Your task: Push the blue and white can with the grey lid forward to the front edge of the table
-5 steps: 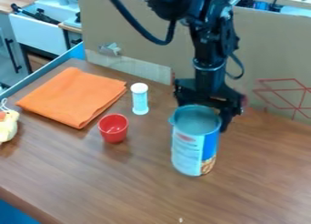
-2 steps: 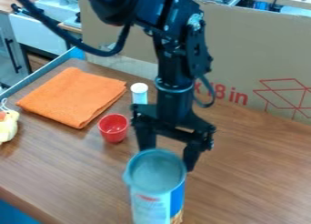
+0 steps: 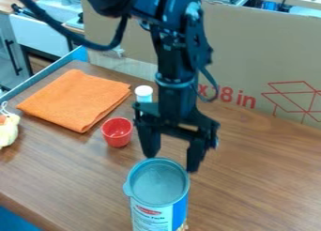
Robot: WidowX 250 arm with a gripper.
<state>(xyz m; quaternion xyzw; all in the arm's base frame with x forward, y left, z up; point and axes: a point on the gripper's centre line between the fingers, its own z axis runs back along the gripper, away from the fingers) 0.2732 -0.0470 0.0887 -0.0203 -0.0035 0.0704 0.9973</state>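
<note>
The black gripper (image 3: pixel 171 163) is hanging over the wooden table (image 3: pixel 257 192), its two fingers pointing down and standing wide apart, with bare wood showing between them. A tall cylindrical can (image 3: pixel 150 218) is standing upright just below the fingertips, on the camera's side of them. One finger is ending behind the can's rim and the other is coming down beside the can's right side; whether either is touching it is hard to tell.

The can is wearing a smooth, grey-blue lid (image 3: pixel 156 183) with a raised rim and a small tab jutting out at the left. Its wrapper is showing a white panel carrying a red patch with pale lettering and rows of small dark print beneath, then a bright blue panel on the right and a bit of tan near the bottom.

Left of the gripper, a red cup (image 3: pixel 117 131) is sitting nearby, and a white-capped tube (image 3: pixel 143 95) is standing behind the gripper's left side. Farther left, a folded orange cloth (image 3: pixel 75 101) is lying flat, and a pale yellow toy (image 3: pixel 7 130) is resting at the view's edge. Behind the gripper, a cardboard panel (image 3: pixel 251 47) is bearing red lettering and red lines.
</note>
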